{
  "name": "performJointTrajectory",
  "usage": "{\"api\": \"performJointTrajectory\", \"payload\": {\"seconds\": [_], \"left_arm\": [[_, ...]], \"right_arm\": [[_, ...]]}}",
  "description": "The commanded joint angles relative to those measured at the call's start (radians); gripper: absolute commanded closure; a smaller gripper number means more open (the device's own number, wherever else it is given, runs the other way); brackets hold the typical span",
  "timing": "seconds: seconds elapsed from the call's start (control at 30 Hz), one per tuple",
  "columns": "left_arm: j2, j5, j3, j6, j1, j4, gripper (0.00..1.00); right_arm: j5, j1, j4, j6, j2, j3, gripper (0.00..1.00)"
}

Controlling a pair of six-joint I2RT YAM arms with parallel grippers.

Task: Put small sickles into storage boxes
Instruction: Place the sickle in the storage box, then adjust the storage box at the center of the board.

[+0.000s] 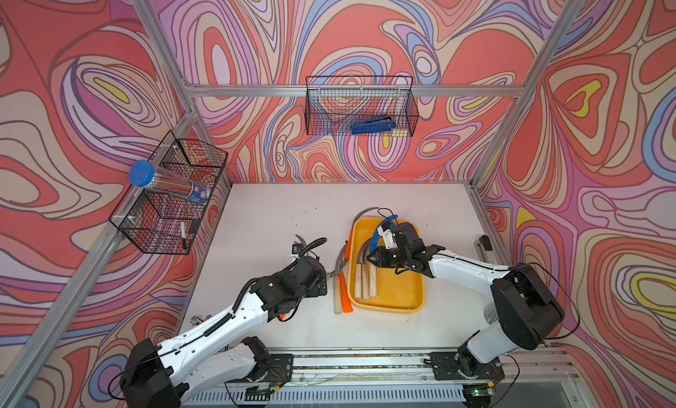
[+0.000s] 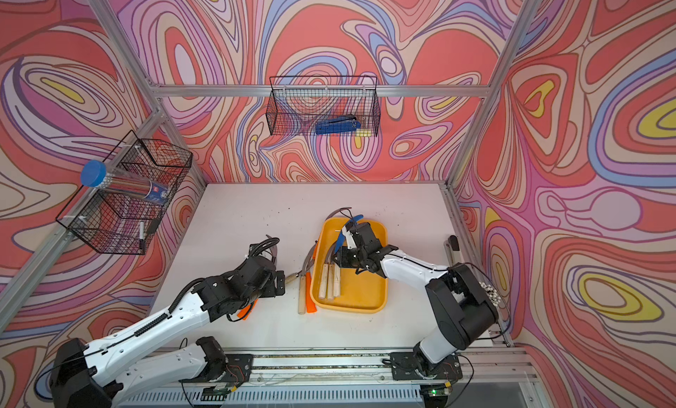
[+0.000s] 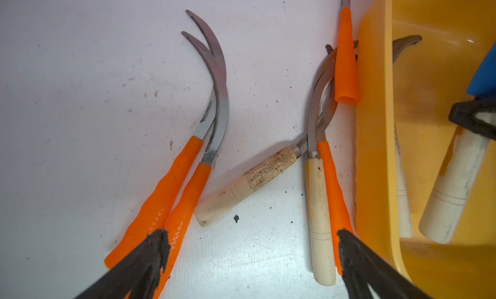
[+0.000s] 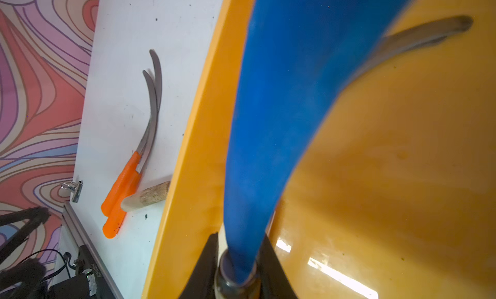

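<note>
Right claw (image 4: 239,254) clamping tight on neck of blue-bladed sickle (image 4: 281,96), holding it over yellow tray (image 1: 398,289), blade pointing toward tray's far end. Two wooden-handled sickles (image 1: 365,278) lying side by side inside tray, along its left wall. Left claw (image 3: 252,238) gaping wide, gripping nothing, hovering low over table (image 1: 263,219) left of tray. Under it: two orange-handled sickles (image 3: 171,198) lying together, lone wooden-handled sickle (image 3: 247,182) slanting beside them, wooden and orange pair (image 3: 320,203) lying just beside tray's outer wall.
</note>
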State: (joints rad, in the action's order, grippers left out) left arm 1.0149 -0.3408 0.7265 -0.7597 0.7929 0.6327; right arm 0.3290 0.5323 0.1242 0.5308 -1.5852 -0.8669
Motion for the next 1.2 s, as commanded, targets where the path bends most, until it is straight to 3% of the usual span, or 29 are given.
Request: {"api": "performJointTrajectory", "payload": {"seconds": [0.0, 0.2, 0.3, 0.47, 0.87, 1.17], "left_arm": [[0.021, -0.004, 0.037, 0.024, 0.0, 0.037, 0.0], [0.067, 0.118, 0.044, 0.102, 0.0, -0.008, 0.0], [0.072, 0.203, 0.03, 0.13, 0.0, -0.053, 0.0], [0.043, 0.327, -0.018, 0.154, 0.0, -0.159, 0.0], [0.132, 0.515, -0.046, 0.142, 0.008, -0.361, 0.0], [0.277, 0.577, 0.001, 0.144, 0.042, -0.506, 0.0]], "right_arm": [[-0.008, -0.012, -0.026, -0.028, -0.034, 0.008, 1.0], [0.006, -0.017, -0.042, -0.034, -0.104, -0.015, 0.94], [0.002, -0.018, -0.036, -0.034, -0.135, -0.031, 0.85], [-0.011, -0.02, -0.023, -0.035, -0.153, -0.049, 0.57], [-0.132, -0.042, 0.103, -0.048, -0.119, -0.117, 0.07], [-0.208, -0.128, 0.184, -0.054, -0.158, -0.191, 0.02]]}}
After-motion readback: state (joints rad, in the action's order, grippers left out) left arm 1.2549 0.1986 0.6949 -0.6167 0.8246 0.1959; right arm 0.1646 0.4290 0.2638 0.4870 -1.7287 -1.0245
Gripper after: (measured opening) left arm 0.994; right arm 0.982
